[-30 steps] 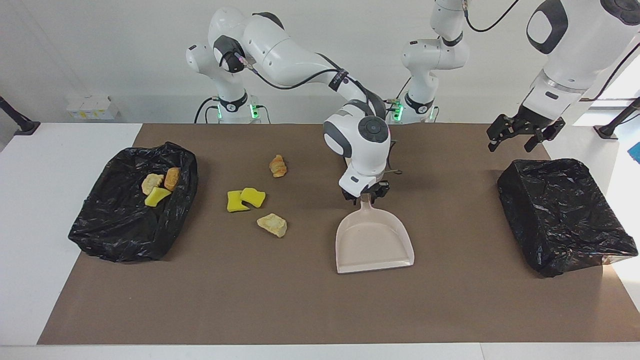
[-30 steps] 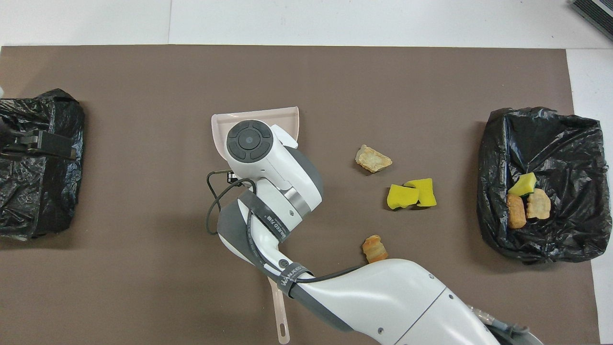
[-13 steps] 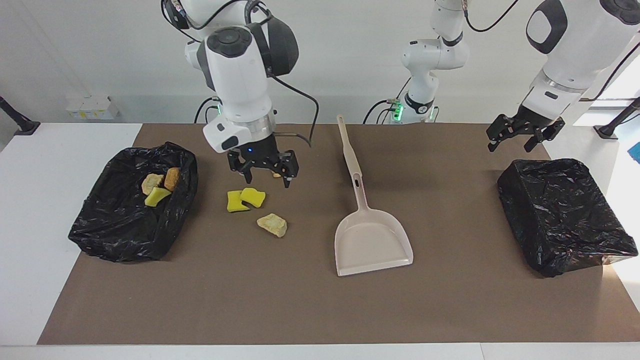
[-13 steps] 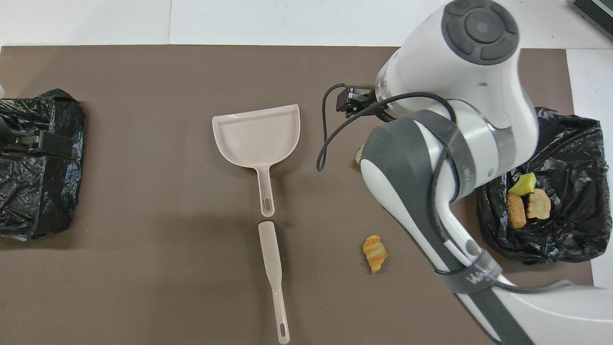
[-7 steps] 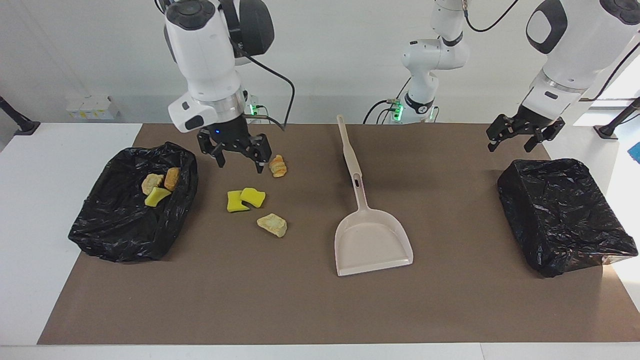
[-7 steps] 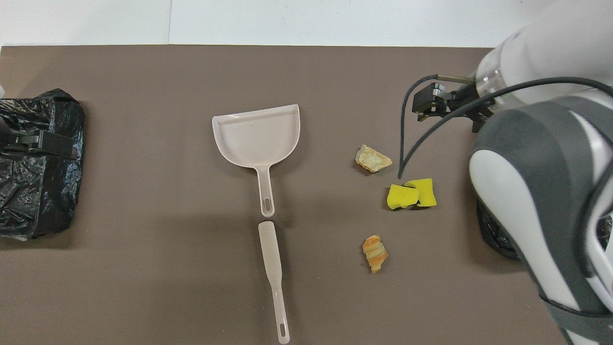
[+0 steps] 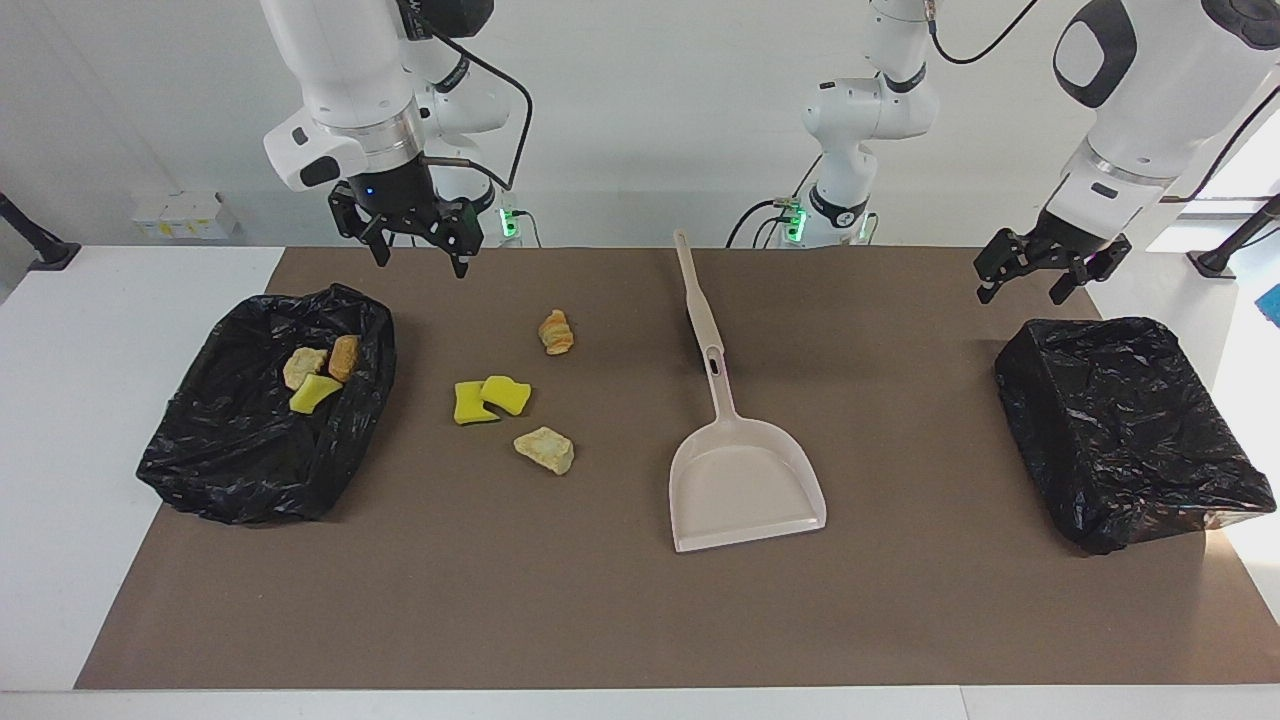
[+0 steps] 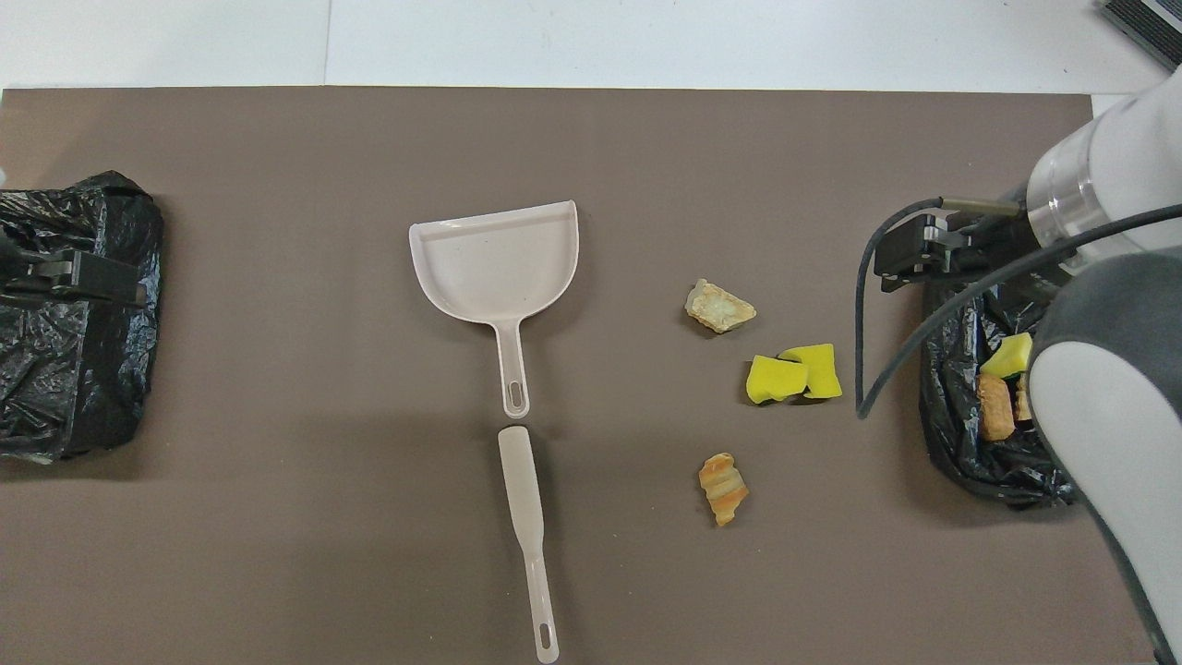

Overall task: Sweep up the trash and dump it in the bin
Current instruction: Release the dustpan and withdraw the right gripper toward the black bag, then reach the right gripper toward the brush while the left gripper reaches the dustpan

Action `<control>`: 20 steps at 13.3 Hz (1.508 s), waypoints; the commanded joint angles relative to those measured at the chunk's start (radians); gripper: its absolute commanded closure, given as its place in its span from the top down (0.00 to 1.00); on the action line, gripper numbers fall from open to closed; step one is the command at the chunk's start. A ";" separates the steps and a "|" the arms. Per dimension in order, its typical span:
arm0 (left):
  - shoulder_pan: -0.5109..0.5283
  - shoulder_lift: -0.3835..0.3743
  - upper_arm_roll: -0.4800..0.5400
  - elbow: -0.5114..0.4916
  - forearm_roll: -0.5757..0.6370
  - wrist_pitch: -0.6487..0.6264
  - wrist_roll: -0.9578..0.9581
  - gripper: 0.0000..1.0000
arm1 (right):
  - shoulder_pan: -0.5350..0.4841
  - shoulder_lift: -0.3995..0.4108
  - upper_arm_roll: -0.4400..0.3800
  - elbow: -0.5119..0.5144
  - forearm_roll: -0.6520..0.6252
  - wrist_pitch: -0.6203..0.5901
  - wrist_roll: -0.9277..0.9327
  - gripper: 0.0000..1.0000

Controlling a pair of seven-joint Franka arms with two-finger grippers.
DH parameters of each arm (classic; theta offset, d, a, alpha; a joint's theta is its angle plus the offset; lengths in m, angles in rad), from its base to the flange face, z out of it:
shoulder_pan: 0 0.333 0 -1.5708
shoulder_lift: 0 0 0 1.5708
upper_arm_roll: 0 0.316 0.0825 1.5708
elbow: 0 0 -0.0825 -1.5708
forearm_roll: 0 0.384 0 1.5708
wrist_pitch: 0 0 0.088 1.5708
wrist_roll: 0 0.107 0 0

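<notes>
Your right end effector (image 7: 412, 238), released and empty, hangs high over the table by the bin that holds trash, well apart from the loose trash (image 7: 491, 395).

dustpan (image 7: 745, 487), scattered trash (image 7: 545, 449), black bins (image 7: 265, 400)
</notes>
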 commanded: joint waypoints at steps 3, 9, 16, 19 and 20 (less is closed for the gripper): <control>-0.003 -0.022 -0.008 -0.024 0.009 0.021 -0.010 1.00 | -0.014 -0.075 0.004 -0.104 0.023 0.045 -0.033 1.00; -0.078 -0.033 -0.019 -0.138 0.008 0.151 -0.050 1.00 | -0.017 -0.068 0.006 -0.092 0.029 0.044 -0.030 1.00; -0.120 -0.011 -0.017 -0.141 0.014 0.176 -0.054 1.00 | 0.006 -0.060 0.010 -0.084 0.034 0.059 -0.030 1.00; -0.109 0.038 -0.016 -0.030 0.012 0.100 -0.053 1.00 | 0.114 -0.066 0.012 -0.113 0.038 0.070 -0.009 1.00; -0.107 0.044 -0.014 -0.018 0.014 0.084 -0.053 1.00 | 0.162 -0.072 0.013 -0.136 0.039 0.070 -0.004 1.00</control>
